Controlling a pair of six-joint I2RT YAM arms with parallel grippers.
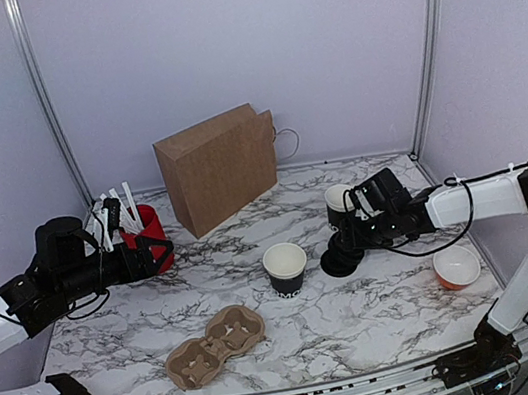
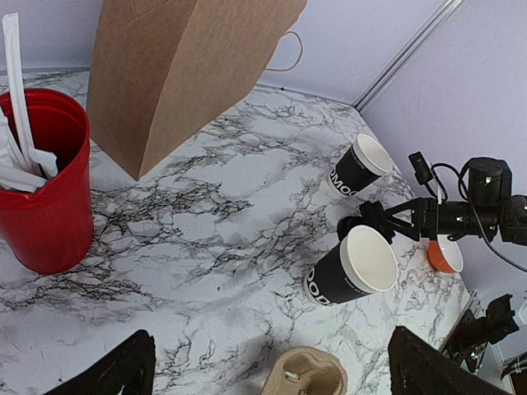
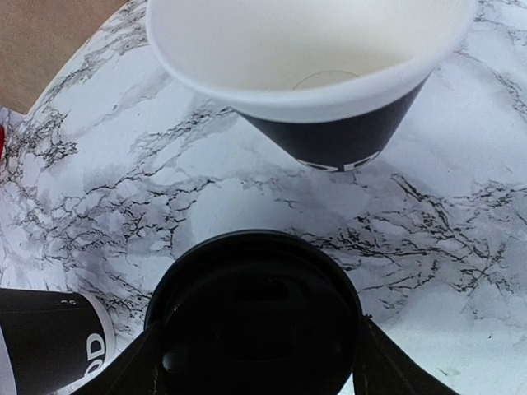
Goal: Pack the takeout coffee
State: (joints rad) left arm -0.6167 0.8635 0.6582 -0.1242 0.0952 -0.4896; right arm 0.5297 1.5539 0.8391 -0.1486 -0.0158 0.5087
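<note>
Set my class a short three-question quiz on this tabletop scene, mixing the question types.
1. True or false: the red cup holds white sticks.
2. How many open black cups stand on the table?
3. Which one straddles the black lid? A: left, B: right pincer.
Key: 1 true; 2 two; 3 B.

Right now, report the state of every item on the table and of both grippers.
black lid: on no cup, between the right gripper's fingers
near cup: upright, open, unlidded
far cup: upright, open, unlidded
paper bag: standing
cup carrier: flat, no cup in it
red cup: upright, holding white sticks
orange bowl: upright
left gripper: open, empty
right gripper: opening around black lid
</note>
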